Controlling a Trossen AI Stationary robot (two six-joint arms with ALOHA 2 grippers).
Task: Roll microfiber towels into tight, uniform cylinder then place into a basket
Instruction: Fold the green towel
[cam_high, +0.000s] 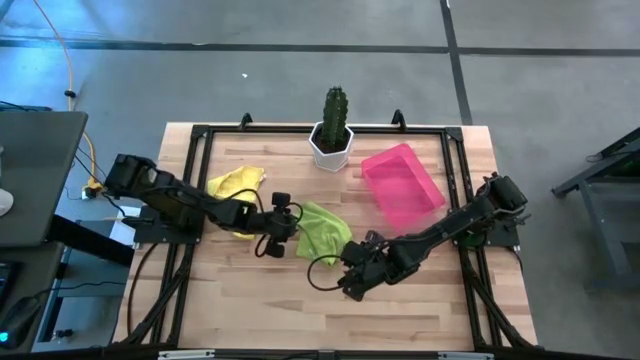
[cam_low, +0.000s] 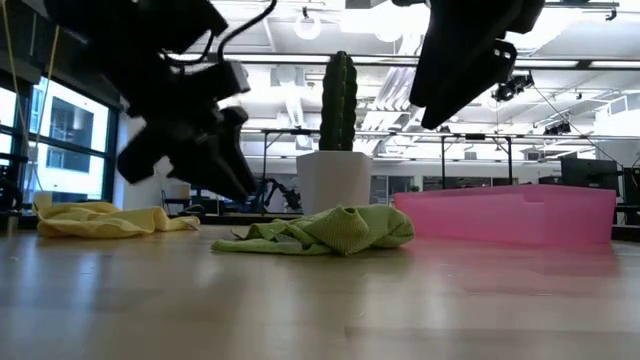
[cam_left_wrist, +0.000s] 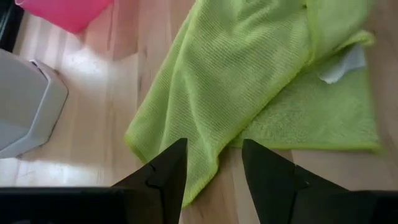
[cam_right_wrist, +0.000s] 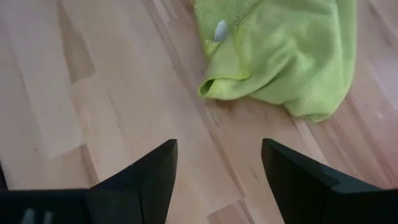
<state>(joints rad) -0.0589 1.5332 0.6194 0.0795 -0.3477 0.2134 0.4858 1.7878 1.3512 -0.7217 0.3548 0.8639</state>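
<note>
While crumpled, green towel between left pincer, right pincer, both open

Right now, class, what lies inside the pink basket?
The pink basket looks empty from above: only its bare pink floor shows. Both towels are outside it, the lime green towel at mid-table and the yellow towel farther left.

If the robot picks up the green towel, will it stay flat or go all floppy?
Probably floppy: the green towel already lies crumpled in soft folds. It likely droops from wherever it is pinched. Its woven surface looks grippy, so it shouldn't slip easily.
</note>
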